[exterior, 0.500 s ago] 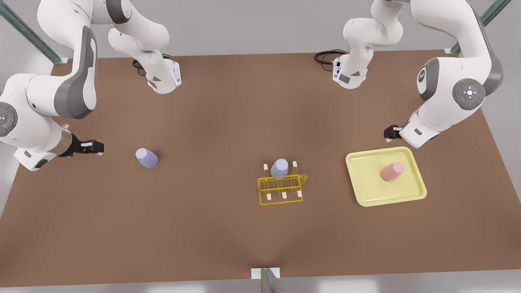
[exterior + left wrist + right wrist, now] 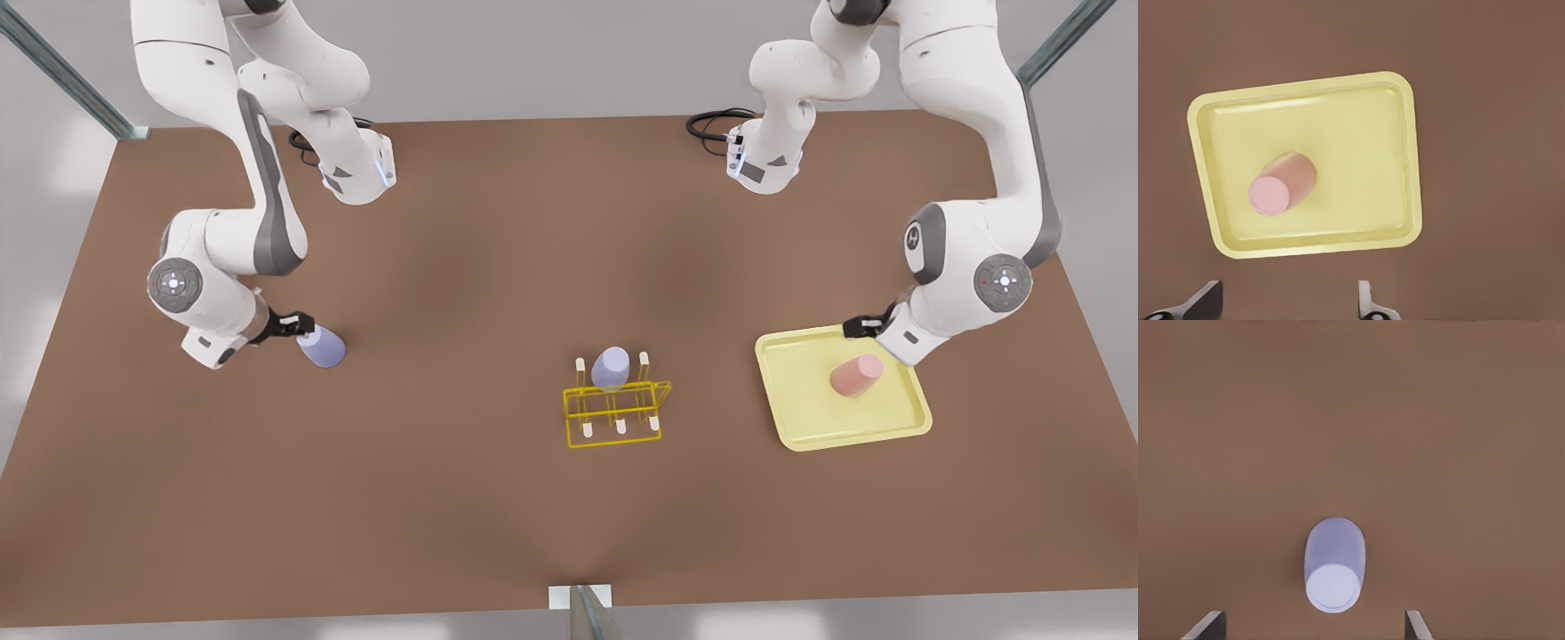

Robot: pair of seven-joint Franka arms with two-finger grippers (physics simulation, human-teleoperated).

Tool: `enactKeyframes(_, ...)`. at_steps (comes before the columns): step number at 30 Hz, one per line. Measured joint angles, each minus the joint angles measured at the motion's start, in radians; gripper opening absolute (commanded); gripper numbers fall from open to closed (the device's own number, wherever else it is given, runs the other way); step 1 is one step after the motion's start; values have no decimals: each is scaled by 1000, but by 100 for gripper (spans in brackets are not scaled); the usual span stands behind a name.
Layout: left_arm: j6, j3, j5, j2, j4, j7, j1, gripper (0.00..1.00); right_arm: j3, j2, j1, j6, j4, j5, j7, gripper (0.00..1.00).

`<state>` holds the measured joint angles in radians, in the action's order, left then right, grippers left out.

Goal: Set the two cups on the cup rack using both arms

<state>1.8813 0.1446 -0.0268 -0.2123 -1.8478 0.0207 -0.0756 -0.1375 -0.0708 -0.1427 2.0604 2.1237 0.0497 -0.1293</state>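
Note:
A pink cup (image 2: 856,374) stands upside down on a pale-yellow tray (image 2: 853,438). My left gripper (image 2: 858,326) hovers open at the tray's far edge, just behind this cup; the left wrist view has the pink cup (image 2: 1281,183) ahead of the open gripper (image 2: 1286,303). At the front view's left a lavender cup (image 2: 322,347) stands upside down on the table, with my right gripper (image 2: 298,324) open right beside it. In the right wrist view that cup (image 2: 1334,563) sits just ahead of the open gripper (image 2: 1311,628). The yellow wire cup rack (image 2: 616,413) at the centre carries another lavender cup (image 2: 611,367).
The brown table (image 2: 498,267) holds both arm bases at its far edge, each with a black cable. A metal post (image 2: 587,613) stands at the middle of the near edge. The tray (image 2: 1391,167) lies at the front view's right of the rack.
Both arms have swung inward and lower. The right gripper moved up close to the lavender cup on the table, and the left gripper came down to the tray's far edge.

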Motion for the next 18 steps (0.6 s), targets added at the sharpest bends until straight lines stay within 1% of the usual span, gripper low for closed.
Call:
enactKeyframes(2, 80, 5, 19, -48, -16, 22, 61, 100, 0, 7, 2, 79, 60, -10, 5, 100)
enactKeyframes(4, 148, 7, 42, -84, -34, 46, 84, 100, 0, 0, 4, 149, 109, -16, 9, 100)
enactKeyframes(8, 238, 4, 64, -97, -82, 97, 81, 100, 0, -10, 3, 250, 171, -20, 16, 100)
enactKeyframes(13, 304, -2, 71, -120, -90, 151, 79, 100, -6, -28, 11, 312, 214, -21, 24, 100)
enactKeyframes(18, 355, -1, 73, -154, -99, 193, 79, 100, -9, -32, 17, 390, 304, -22, 38, 100)
